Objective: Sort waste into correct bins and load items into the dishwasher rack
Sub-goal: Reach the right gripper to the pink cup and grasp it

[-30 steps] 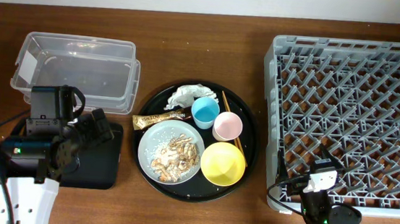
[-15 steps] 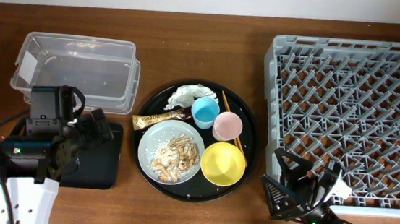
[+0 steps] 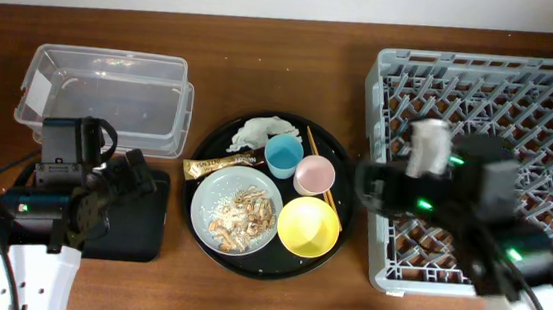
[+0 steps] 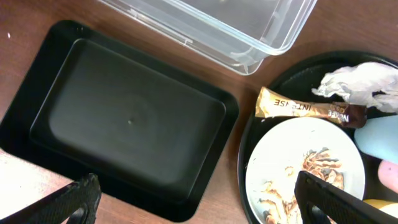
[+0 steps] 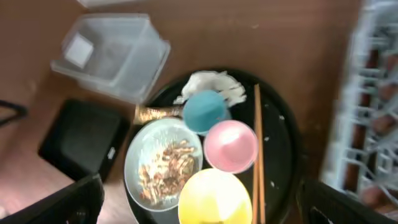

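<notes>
On the round tray [image 3: 343,193]: all stock unsorted, right arm [image 3: 454,191] now up

On the round tray, every task item sits together. Tissue [image 3: 262,131] and wrapper [image 3: 221,163] lie at its far-left edge. Plate [image 3: 209,197] with scraps [image 3: 246,211] is near-left. Blue cup [image 3: 283,156] and pink cup [image 3: 315,174] stand at centre, bowl [image 3: 307,226] near-right, chopsticks [image 3: 312,143] along the right side. Likely reason: one central pile gives each arm a short carry.

Left of the round tray: tub [image 3: 100,104], empty, and nearer, black tray [image 4: 130,118], also empty. Right of it: rack [image 3: 475,64], nothing loaded.

Left gripper [image 4: 196,186]: fingers spread wide, holding nothing, poised over the black tray, just beside the round tray. Probably stationed for waste.

Right gripper [image 5: 199,196]: fingers spread wide, empty, raised by the round tray's right edge, its arm over the rack's left side. It looks like an approach toward a cup or the bowl.

Change from a second ago: the right arm was folded low at the rack's near edge; it has risen and swung toward the round tray. Left arm [image 3: 50,216], bins and round-tray contents are unchanged.
</notes>
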Available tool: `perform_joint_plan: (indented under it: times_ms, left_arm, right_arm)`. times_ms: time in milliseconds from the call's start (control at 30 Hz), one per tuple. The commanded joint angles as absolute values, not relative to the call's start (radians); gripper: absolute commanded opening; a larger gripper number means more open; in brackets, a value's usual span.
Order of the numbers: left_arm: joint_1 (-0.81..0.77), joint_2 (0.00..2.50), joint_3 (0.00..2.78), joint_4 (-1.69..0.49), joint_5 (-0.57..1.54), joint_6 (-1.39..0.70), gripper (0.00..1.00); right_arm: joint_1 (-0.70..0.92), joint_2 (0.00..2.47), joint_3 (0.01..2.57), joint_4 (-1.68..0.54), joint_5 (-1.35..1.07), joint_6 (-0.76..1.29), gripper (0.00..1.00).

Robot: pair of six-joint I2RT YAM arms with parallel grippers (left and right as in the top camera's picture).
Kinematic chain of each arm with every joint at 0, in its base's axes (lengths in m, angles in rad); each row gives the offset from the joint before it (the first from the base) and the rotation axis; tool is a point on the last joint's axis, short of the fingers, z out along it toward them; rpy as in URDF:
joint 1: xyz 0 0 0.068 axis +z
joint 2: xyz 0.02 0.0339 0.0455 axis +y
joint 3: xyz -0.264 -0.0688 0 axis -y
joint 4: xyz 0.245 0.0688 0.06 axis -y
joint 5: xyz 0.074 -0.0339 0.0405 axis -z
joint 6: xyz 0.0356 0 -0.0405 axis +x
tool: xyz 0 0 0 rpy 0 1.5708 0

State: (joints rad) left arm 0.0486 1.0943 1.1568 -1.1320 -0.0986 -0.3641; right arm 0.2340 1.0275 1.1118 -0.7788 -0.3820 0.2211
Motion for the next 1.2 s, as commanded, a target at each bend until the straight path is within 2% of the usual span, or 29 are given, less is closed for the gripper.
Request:
perform_joint_plan:
  times_ms: [0, 67, 200, 267, 333, 367, 533, 667, 833, 900, 933, 967, 1000, 1067, 1167]
  left_arm:
    - [0.055, 1.091, 1.168, -1.132, -0.11, -0.381, 0.99]
    - [0.055, 1.091, 1.168, -1.132, -0.11, -0.381, 1.0]
    - [0.055, 1.091, 1.168, -1.132, -0.11, -0.381, 0.99]
    - [0.055, 1.091, 1.168, -1.132, -0.11, -0.381, 0.99]
    - [0.055, 1.091, 1.168, -1.132, -0.11, -0.381, 0.99]
    - [0.055, 1.091, 1.168, -1.132, -0.11, -0.381, 0.99]
    - [0.055, 1.091, 1.168, -1.132, -0.11, -0.381, 0.99]
    - [0.055, 1.091, 1.168, -1.132, -0.11, -0.381, 0.99]
    - [0.055, 1.091, 1.168, -1.132, -0.11, -0.381, 0.99]
    - [0.055, 1.091, 1.168, -1.132, -0.11, -0.381, 0.99]
    - [0.055, 1.091, 1.168, -1.132, -0.11, -0.381, 0.99]
    - [0.055, 1.091, 1.168, -1.132, -0.11, -0.381, 0.99]
    - [0.055, 1.091, 1.168, -1.132, -0.11, -0.381, 0.99]
    - [0.055, 1.091, 1.168, -1.132, -0.11, -0.381, 0.99]
    - [0.055, 1.091, 1.168, -1.132, -0.11, -0.381, 0.99]
  right_arm:
    - [0.457, 1.187, 1.196, -0.778, -0.145, 0.195, 0.98]
    - [0.531, 1.288, 1.204, -0.752, -0.184, 0.195, 0.99]
    - [0.546, 1.401, 1.203, -0.679, -0.581, 0.2, 0.99]
    - [0.55, 1.439, 1.203, -0.642, -0.586, 0.24, 0.98]
    - [0.55, 1.489, 1.201, -0.646, -0.323, 0.494, 0.98]
    - [0.55, 1.515, 1.201, -0.636, -0.284, 0.533, 0.98]
    - [0.55, 1.549, 1.201, -0.603, -0.221, 0.469, 0.98]
    - [0.534, 1.549, 1.206, -0.574, 0.018, 0.513, 0.98]
    - [0.463, 1.542, 1.209, -0.604, -0.014, 0.501, 0.98]
    - [0.464, 1.542, 1.208, -0.561, -0.149, 0.402, 0.98]
    - [0.464, 1.542, 1.208, -0.549, -0.203, 0.397, 0.96]
    - [0.465, 1.542, 1.208, -0.549, -0.213, 0.397, 0.88]
    - [0.479, 1.542, 1.208, -0.546, -0.218, 0.396, 0.84]
    - [0.576, 1.543, 1.208, -0.485, -0.194, 0.33, 0.84]
    - [0.699, 1.546, 1.208, -0.455, 0.048, 0.33, 0.81]
